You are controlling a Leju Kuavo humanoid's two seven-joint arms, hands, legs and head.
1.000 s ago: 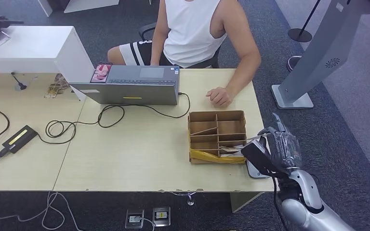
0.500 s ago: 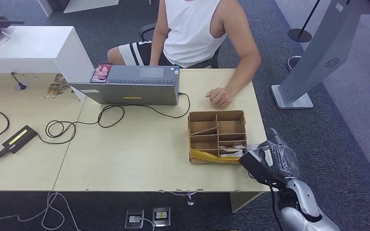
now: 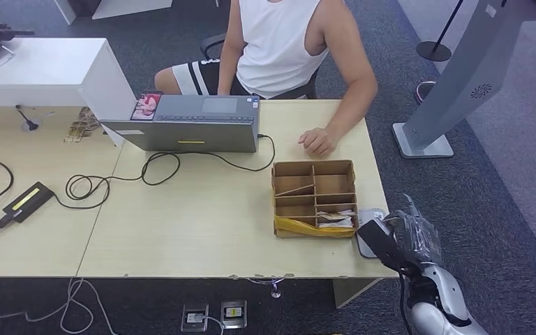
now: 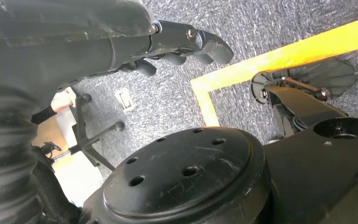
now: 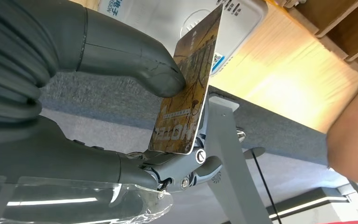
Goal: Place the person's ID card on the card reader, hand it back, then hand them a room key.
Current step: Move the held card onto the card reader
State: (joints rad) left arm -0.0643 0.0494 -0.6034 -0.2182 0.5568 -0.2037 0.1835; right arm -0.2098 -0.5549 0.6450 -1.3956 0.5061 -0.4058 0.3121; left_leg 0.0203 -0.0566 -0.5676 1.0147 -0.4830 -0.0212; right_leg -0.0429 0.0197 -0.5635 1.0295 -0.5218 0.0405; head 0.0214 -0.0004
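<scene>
- Pale wood-grain laminate tabletop (image 3: 202, 230): smooth, matt.
- Brown corrugated cardboard divider box (image 3: 314, 197): dull, raw edges.
- Brown-and-gold printed plastic card (image 5: 189, 88): glossy, pinched by right hand (image 5: 121, 70).
- Right hand: matt grey plastic thumb, clear crinkled film over the back.
- White plastic card reader (image 5: 168, 14): smooth, faint sheen.
- Grey laptop lid (image 3: 185, 124): matt metal look.
- Grey carpet floor (image 4: 168, 98): rough, flecked.

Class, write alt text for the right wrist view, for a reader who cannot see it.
The right hand pinches a brown hotel card between thumb and fingers, holding it with its printed face in view at the desk's edge. Behind the card a white card reader lies on the desk, beside a cardboard box.
</scene>
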